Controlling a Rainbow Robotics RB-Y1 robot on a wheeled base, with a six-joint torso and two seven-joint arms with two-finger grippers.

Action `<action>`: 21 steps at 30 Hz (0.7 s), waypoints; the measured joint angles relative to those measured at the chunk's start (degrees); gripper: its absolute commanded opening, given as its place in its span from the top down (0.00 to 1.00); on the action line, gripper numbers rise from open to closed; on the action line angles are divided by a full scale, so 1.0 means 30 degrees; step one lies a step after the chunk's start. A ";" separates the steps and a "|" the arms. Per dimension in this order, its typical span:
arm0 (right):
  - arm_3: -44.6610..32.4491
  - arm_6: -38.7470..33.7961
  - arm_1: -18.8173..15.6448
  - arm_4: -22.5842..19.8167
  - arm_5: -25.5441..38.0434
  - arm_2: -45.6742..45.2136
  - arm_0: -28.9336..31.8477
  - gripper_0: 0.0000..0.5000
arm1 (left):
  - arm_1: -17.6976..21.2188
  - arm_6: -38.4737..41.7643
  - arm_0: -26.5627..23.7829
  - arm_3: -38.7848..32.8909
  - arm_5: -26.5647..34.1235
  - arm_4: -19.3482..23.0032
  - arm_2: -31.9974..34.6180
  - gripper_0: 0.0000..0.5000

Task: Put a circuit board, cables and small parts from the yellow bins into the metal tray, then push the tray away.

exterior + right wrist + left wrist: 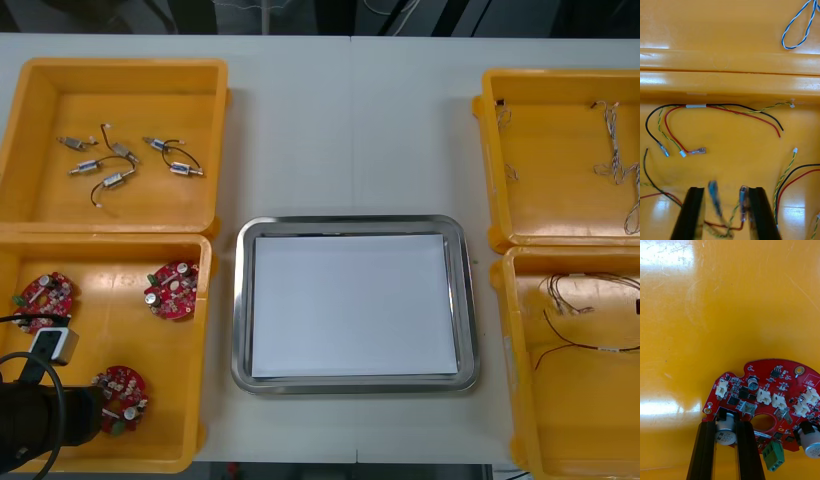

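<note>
L gripper [726, 425] is pinched narrow on a silver can of the circuit board [767, 397]; board spreads beside its fingers. R gripper [725, 191] wide; cable ends [715, 198] sit between its fingers.

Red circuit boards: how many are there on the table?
3, all in the near left bin: left board, right board, and near board, held by the left gripper. The arm may hide more.
</note>
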 measured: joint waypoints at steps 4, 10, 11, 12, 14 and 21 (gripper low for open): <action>0.0013 0.0000 -0.0001 0.0113 0.0000 0.0000 0.0000 0.00 | 0.0005 0.0000 -0.0002 0.0000 -0.0009 0.0044 0.0009 1.00; 0.0023 -0.0001 -0.0003 0.0130 0.0000 -0.0008 0.0000 0.00 | 0.0008 0.0000 -0.0113 0.0000 0.0128 0.0437 0.0119 1.00; 0.0024 -0.0001 -0.0003 0.0130 0.0000 -0.0011 0.0000 0.00 | 0.0008 0.0000 -0.0197 0.0000 0.0314 0.0570 0.0177 1.00; 0.0025 -0.0001 -0.0003 0.0129 0.0000 -0.0012 0.0000 0.00 | 0.0008 0.0000 -0.0317 0.0000 0.0594 0.0738 0.0265 1.00; 0.0028 -0.0005 -0.0004 0.0123 0.0019 -0.0022 0.0000 0.00 | 0.0008 0.0000 -0.0617 0.0000 0.1093 0.1203 0.0515 1.00; 0.0039 -0.0476 0.0024 -0.1405 0.2351 -0.1174 0.0001 0.00 | 0.0029 0.0000 -0.1899 0.0000 0.2709 0.2085 0.1470 1.00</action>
